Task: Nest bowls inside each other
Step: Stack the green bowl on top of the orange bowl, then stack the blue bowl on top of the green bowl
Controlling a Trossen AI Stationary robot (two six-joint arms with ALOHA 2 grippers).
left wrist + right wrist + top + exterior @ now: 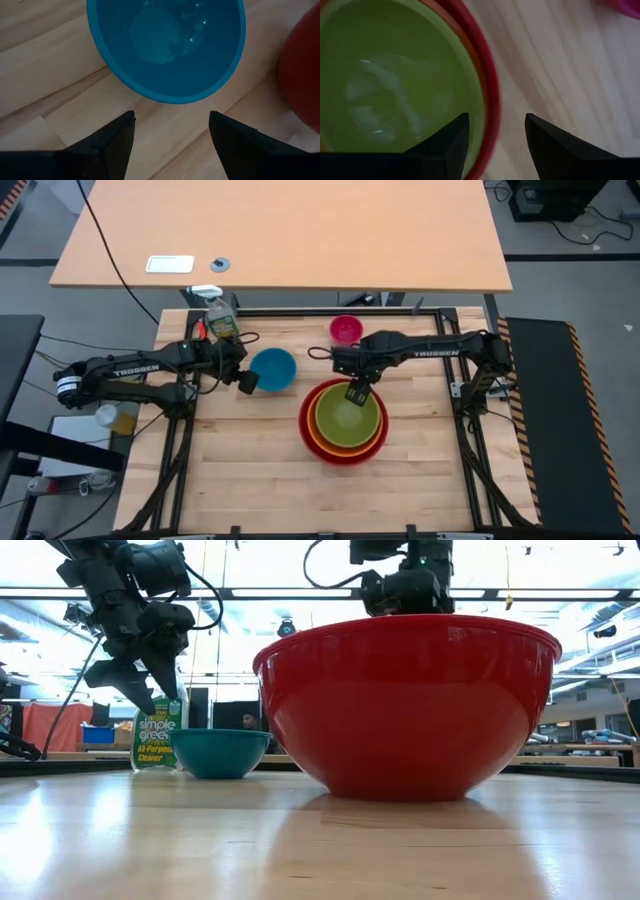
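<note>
The red bowl (343,452) stands right of the table's middle, with the orange bowl (316,436) and the lime green bowl (348,418) nested in it. The blue bowl (273,369) rests on its base to their left. The pink bowl (346,330) stands near the far edge. My left gripper (172,116) is open just left of the blue bowl (165,45). My right gripper (497,120) is open, pointing down over the stack's far rim, one finger above the green bowl (395,85) and the other beyond the red rim (490,100).
A spray bottle (220,320) with yellow-green liquid stands at the far left corner, close behind my left arm and the blue bowl. Black frame rails (470,460) run along the table's sides. Bare wood (250,470) lies toward the near edge.
</note>
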